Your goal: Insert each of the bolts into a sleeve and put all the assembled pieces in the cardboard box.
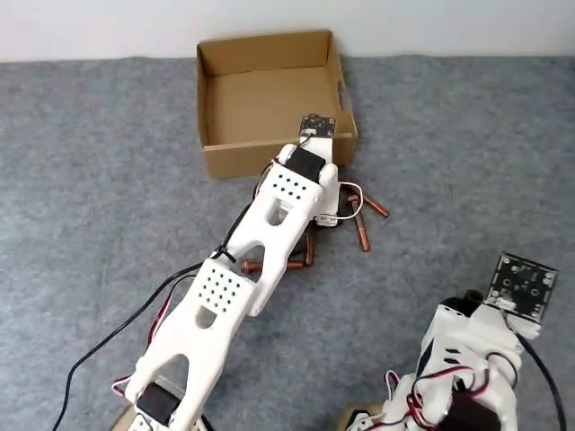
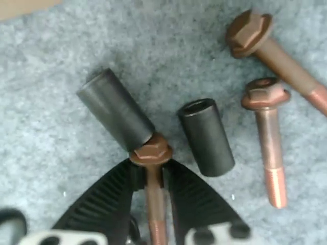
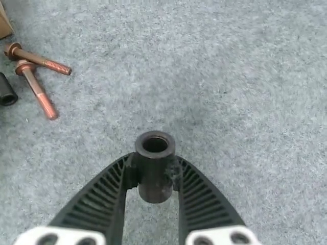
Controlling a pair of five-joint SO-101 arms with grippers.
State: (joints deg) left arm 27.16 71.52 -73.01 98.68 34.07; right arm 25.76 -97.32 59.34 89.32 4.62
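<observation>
Expect these parts to be hard, dense for their size and smooth. They look like coppery steel bolts and dark steel sleeves, so nothing will give under the fingers, and anything round can slip or roll on the bench (image 1: 90, 180).

Your left pincer (image 2: 153, 171) is closed on one bolt (image 2: 152, 153) by the shank. The flanged hex head sits just past the fingertips, right against the end of a sleeve lying on the bench (image 2: 115, 109). The threaded end points back toward the wrist, so I'd judge you may need a fresh hold before it can go in. Taking it on the plain shank just under the head, with the threads free, looks safest.

Your right pincer (image 3: 154, 171) grips another sleeve (image 3: 155, 158) across its middle, upright, with the bore open toward the camera. That seems a good hold for receiving a bolt.

Also on the bench are a short dark sleeve (image 2: 205, 137) and two loose bolts (image 2: 268, 138) (image 2: 276, 56), just beside each other. The cardboard box (image 1: 243, 160) stands just beyond the left arm's reach point.
</observation>
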